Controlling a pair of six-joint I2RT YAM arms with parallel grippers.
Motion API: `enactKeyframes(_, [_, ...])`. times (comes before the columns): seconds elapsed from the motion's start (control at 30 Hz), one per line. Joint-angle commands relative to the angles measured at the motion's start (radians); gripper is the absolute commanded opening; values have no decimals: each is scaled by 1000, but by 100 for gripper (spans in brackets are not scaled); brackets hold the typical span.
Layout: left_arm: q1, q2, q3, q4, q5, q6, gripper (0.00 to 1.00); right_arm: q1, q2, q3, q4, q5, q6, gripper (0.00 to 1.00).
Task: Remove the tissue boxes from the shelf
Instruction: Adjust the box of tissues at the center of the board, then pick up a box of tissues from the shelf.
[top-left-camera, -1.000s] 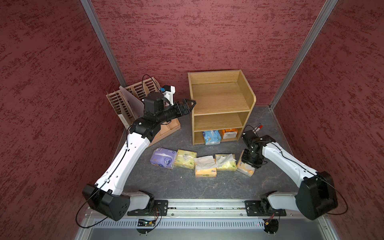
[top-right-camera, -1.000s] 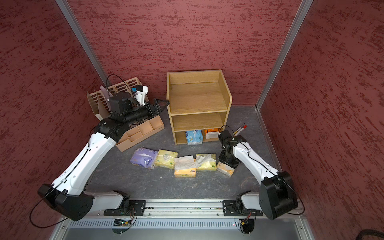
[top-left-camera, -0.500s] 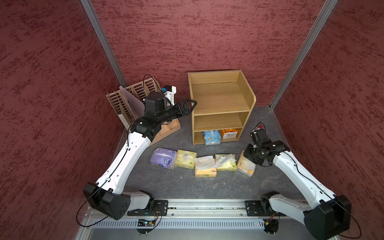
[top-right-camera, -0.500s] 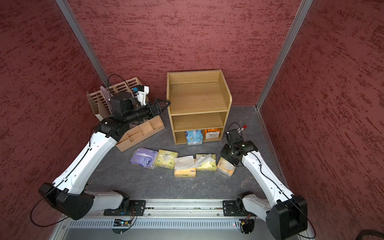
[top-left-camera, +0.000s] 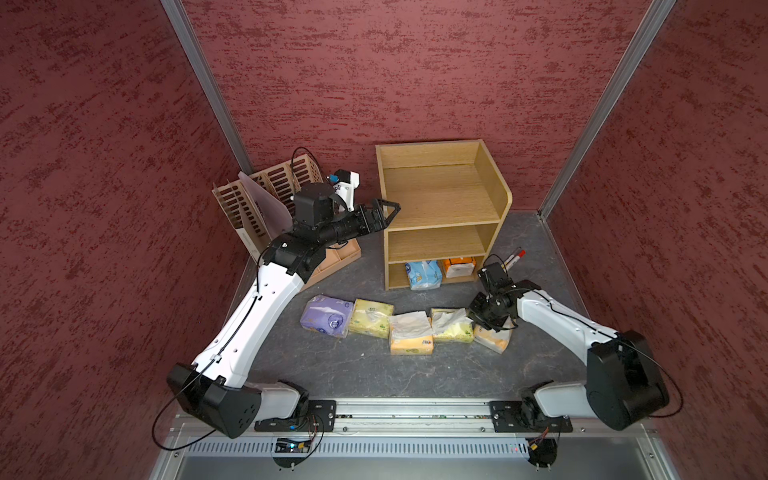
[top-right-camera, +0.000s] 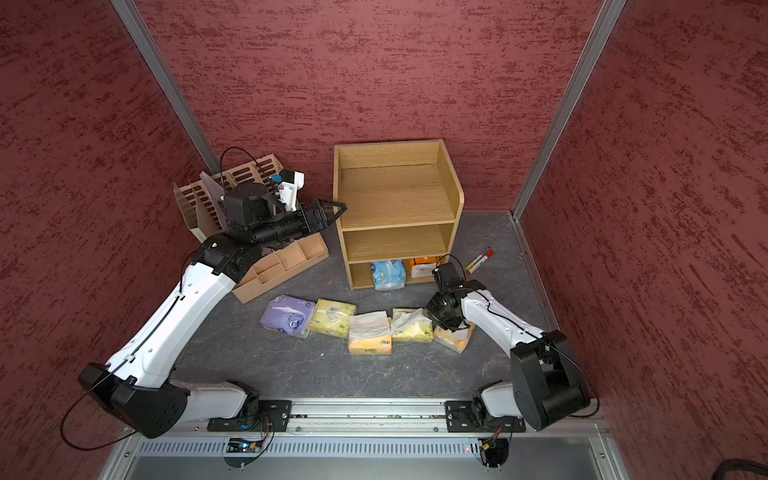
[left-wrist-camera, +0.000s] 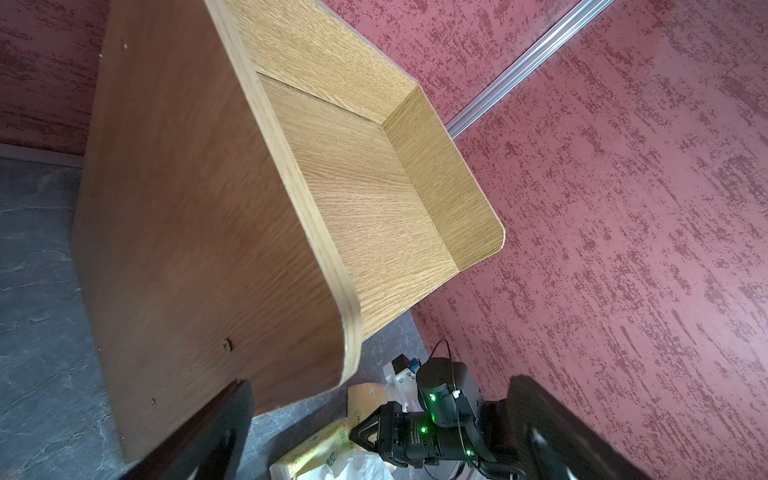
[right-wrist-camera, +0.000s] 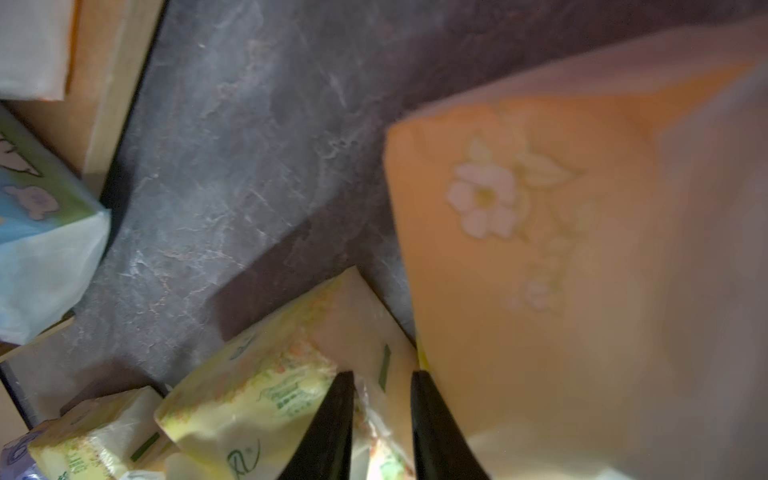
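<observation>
Fingers wide apart, empty: in the left wrist view the left gripper (left-wrist-camera: 380, 386) hovers at the shelf (left-wrist-camera: 291, 187)'s rounded near-left corner. Right wrist: right gripper (right-wrist-camera: 382, 378), tips a slit apart over the yellow-green pack (right-wrist-camera: 257, 395)'s edge. Pinching? Can't tell. In a top view, blue pack (top-left-camera: 423, 274) and orange pack (top-left-camera: 457, 266) sit in the bottom tier, open floor (top-left-camera: 365, 286) in front.

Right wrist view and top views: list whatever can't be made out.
- Right wrist view: right gripper cut off by the edge; grip on the yellow-green pack unclear.
- Right wrist view: flowered pack blurred.
- In both top views: bright orange pack, back hidden under the shelf board.
</observation>
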Motion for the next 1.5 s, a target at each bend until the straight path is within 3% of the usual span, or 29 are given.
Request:
enactKeyframes(0.0, [-9, 17, 36, -5, 17, 21, 100, 1, -106, -42, 1, 42, 21, 26])
enactKeyframes(0.13, [-18, 28, 37, -3, 17, 25, 100, 0, -236, -71, 94, 13, 1, 37])
enactKeyframes(0.27, [-24, 28, 27, 10, 6, 27, 100, 2, -351, -96, 308, -17, 10, 49])
enactKeyframes(0.37, [-25, 29, 25, 9, 2, 34, 100, 2, -357, -136, 489, -28, 40, 53])
enactKeyframes(0.47, [-24, 30, 29, 0, 3, 44, 100, 2, -260, -157, 662, -100, 54, 56])
enactKeyframes(0.63, [-25, 22, 36, -15, -7, 56, 100, 7, -27, -86, 799, -198, 45, 56])
enactKeyframes(1.07, [-25, 29, 33, -32, -25, 53, 100, 58, 258, -42, 1047, -114, 145, 56])
enactKeyframes(1.47, [-26, 43, 50, -36, -31, 51, 100, 113, 400, -35, 1168, -35, 223, 55])
